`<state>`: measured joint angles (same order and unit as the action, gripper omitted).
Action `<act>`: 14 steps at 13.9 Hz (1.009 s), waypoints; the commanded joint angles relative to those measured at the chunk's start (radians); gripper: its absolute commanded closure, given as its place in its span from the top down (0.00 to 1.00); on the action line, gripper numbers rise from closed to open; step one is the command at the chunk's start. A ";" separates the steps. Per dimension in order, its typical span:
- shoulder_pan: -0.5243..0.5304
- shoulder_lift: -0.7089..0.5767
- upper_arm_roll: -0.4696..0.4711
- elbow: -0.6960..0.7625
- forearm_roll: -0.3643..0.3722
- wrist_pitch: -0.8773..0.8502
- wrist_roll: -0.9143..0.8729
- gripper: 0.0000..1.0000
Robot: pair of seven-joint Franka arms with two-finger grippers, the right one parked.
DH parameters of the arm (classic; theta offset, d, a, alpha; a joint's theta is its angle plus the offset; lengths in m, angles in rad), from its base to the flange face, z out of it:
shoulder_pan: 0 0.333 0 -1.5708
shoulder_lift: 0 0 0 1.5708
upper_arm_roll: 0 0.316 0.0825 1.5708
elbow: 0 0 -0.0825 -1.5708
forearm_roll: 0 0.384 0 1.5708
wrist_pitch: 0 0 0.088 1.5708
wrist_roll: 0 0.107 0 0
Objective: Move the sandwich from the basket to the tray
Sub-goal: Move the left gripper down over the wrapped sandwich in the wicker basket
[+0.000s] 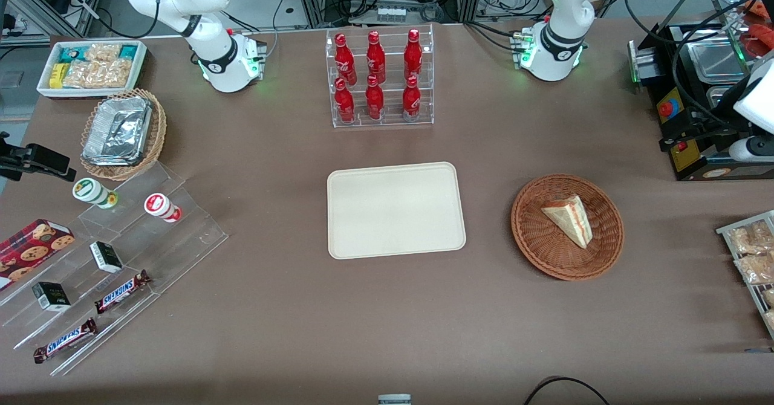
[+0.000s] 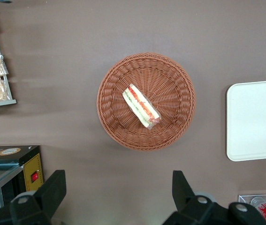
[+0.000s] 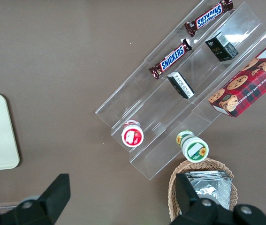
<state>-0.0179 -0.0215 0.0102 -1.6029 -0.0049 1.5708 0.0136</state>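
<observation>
— How do the jaws stand?
— The gripper (image 2: 116, 194) hangs high above the table with its fingers (image 2: 53, 187) spread wide apart, holding nothing.
— And the sandwich (image 1: 569, 218)?
— It lies in the basket (image 1: 538, 249), cut edge showing red and green. The tray (image 1: 396, 210) sits bare beside the basket, apart from it, in front of the bottle rack (image 1: 380, 78).
</observation>
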 commanded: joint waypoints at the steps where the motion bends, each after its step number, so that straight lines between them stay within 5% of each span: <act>1: 0.012 0.002 -0.009 0.023 -0.014 -0.020 -0.027 1.00; 9: 0.006 0.144 -0.033 -0.012 0.003 0.118 -0.138 1.00; 14: 0.004 0.121 -0.035 -0.305 0.003 0.456 -0.392 1.00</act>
<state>-0.0185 0.1596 -0.0177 -1.7608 -0.0045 1.9117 -0.2954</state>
